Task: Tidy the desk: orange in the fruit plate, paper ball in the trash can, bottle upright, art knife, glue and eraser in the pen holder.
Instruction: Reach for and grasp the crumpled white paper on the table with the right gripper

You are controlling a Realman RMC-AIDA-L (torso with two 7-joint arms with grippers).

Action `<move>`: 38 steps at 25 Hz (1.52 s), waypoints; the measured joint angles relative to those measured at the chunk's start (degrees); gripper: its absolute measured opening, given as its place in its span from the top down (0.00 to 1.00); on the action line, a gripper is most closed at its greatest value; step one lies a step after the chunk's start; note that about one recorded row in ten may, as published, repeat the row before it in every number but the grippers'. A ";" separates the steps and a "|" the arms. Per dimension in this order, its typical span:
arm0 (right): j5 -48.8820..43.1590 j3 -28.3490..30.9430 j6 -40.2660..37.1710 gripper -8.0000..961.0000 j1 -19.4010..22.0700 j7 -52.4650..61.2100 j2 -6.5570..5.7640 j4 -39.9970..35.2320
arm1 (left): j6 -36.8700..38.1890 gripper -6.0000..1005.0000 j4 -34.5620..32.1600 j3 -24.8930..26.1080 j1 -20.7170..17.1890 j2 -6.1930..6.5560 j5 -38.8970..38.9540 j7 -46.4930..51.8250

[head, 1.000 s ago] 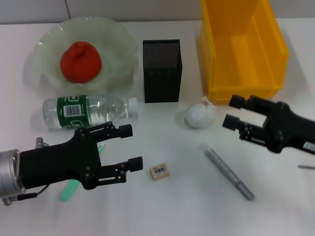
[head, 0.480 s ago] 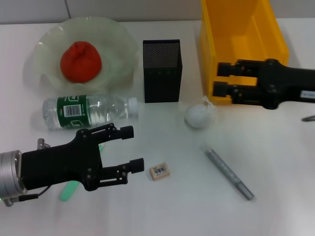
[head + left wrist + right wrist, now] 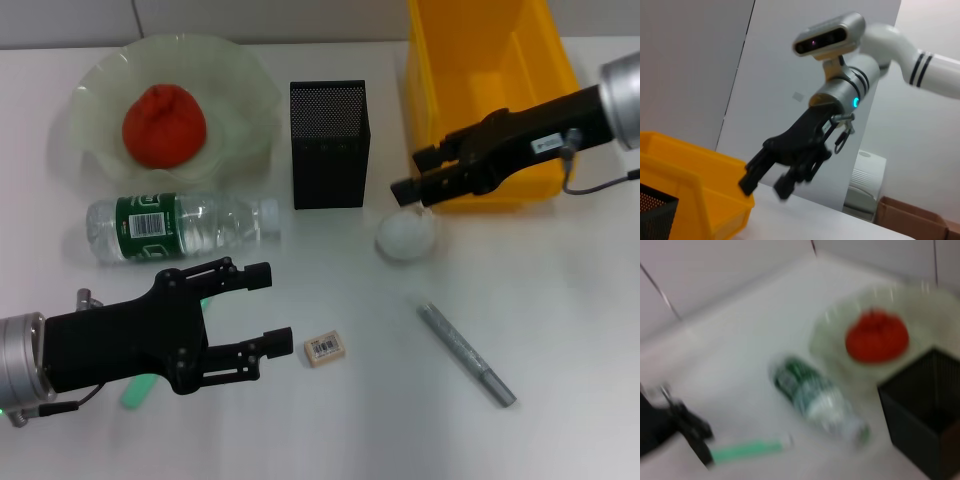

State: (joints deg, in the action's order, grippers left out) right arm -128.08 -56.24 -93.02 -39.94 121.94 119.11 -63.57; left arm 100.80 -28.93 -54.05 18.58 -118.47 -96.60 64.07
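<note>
Right gripper [image 3: 410, 187] moved over crumpled paper ball [image 3: 405, 237] | fingers apart

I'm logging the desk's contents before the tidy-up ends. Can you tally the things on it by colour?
Red-orange: 1, orange
Pale green: 2, fruit plate, green tool
Black: 1, pen holder
Yellow: 1, trash can
White: 1, paper ball
Clear: 1, bottle
Beige: 1, eraser
Grey: 1, grey stick
Total: 9

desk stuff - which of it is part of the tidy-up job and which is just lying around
Part of the job:
orange, already in the fruit plate
paper ball, right gripper just above it
trash can
bottle, lying on its side
eraser, near the open left gripper
pen holder
grey pen-like stick
green stick

Just lying about:
nothing seen
</note>
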 joint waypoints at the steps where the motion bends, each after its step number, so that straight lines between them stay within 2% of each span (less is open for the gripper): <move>1: -2.66 -1.30 0.06 0.32 -1.19 1.59 0.00 -0.44 | -0.02 0.22 0.01 0.04 -0.01 0.01 0.00 0.00; 2: -5.74 -4.35 0.13 0.32 -3.13 3.27 0.01 -0.74 | -0.04 0.22 0.01 0.11 0.00 0.01 0.00 0.00; 3: -5.74 -4.35 0.13 0.32 -3.13 3.27 0.01 -0.74 | -0.06 0.22 0.02 0.21 -0.01 0.05 0.00 0.00; 12: -12.38 -17.82 5.47 0.33 -7.67 7.11 0.32 -0.30 | -0.26 0.22 0.02 0.44 0.15 0.00 0.00 0.00; 21: -14.08 -21.05 7.52 0.33 -7.79 6.83 0.35 -0.14 | -1.40 0.22 0.01 0.44 0.37 0.00 0.04 0.00; 31: -15.53 -27.69 14.30 0.34 -6.69 6.98 0.47 2.52 | -1.91 0.22 0.01 0.44 0.46 0.00 0.27 0.00; 38: -15.59 -28.95 17.00 0.34 -6.35 6.96 0.51 4.01 | -2.34 0.22 0.01 0.44 0.90 0.00 0.27 0.00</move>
State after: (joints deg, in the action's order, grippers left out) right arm -143.67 -85.19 -76.02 -46.30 128.90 119.62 -59.56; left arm 98.46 -28.91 -53.61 19.48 -118.48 -96.33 64.07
